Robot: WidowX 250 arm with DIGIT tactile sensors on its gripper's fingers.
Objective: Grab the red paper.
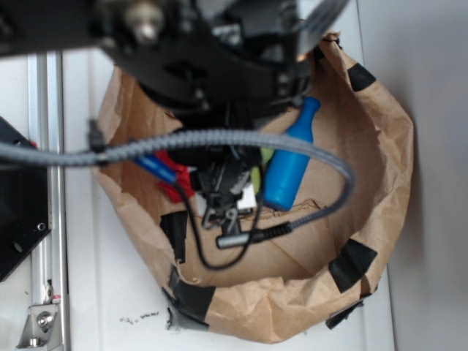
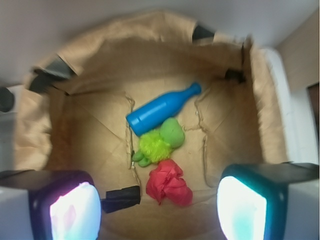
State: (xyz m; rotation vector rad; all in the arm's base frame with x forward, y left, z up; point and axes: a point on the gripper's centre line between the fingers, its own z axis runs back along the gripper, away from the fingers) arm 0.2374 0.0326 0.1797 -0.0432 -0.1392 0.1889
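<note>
With the jaws spread wide and empty above the crumpled bright red paper wad (image 2: 168, 182), descend straight, clear of the fuzzy yellow-green plush toy (image 2: 160, 142) just behind it

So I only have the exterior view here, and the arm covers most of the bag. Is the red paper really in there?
Observer: Yes. The wrist view shows the red paper lying on the floor of the brown paper bag, uncovered.
Operator: Is the claw on it?
Observer: No. The claw is open, one finger on each side of the picture, and holds nothing; the paper lies between them, further down.
Operator: Anything touching the paper?
Observer: A yellow-green plush toy lies right against it, on the side toward the blue bottle.
Operator: And the bottle?
Observer: It lies on its side beyond the toy, apart from the paper.
</note>
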